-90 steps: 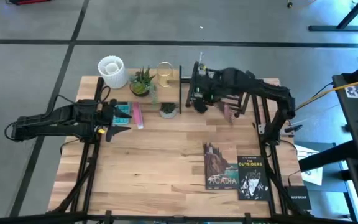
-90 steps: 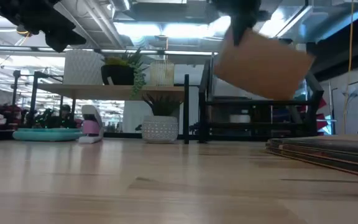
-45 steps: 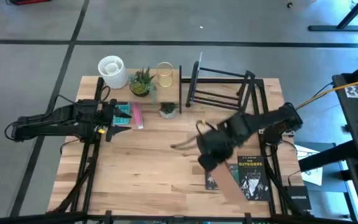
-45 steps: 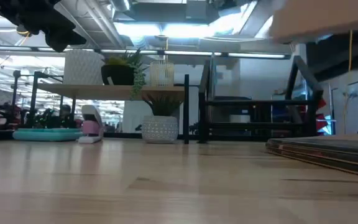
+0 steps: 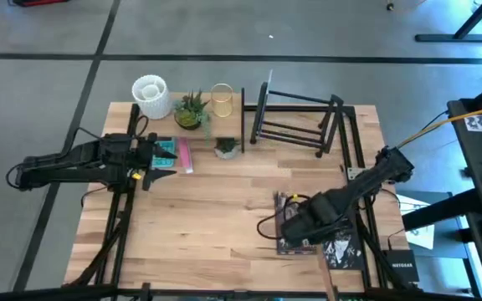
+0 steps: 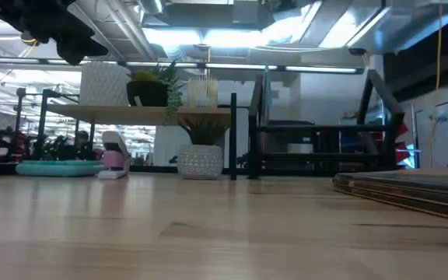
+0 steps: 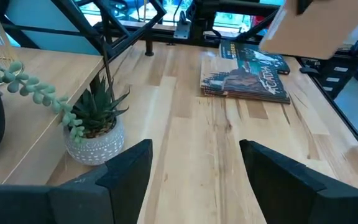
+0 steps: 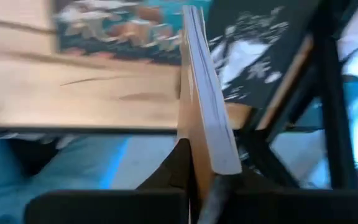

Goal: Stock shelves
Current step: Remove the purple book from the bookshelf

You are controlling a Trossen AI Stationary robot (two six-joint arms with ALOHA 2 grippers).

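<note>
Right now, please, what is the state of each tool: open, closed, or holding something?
Left tool: open, holding nothing, by the small potted plant.
Right tool: closed on a thin brown book, above the books on the table.

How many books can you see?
3. The Acadia book and the Outsiders book lie side by side on the table, front right. A tan book is gripped in the right tool above them. More look hidden beneath the top ones on the table.
</note>
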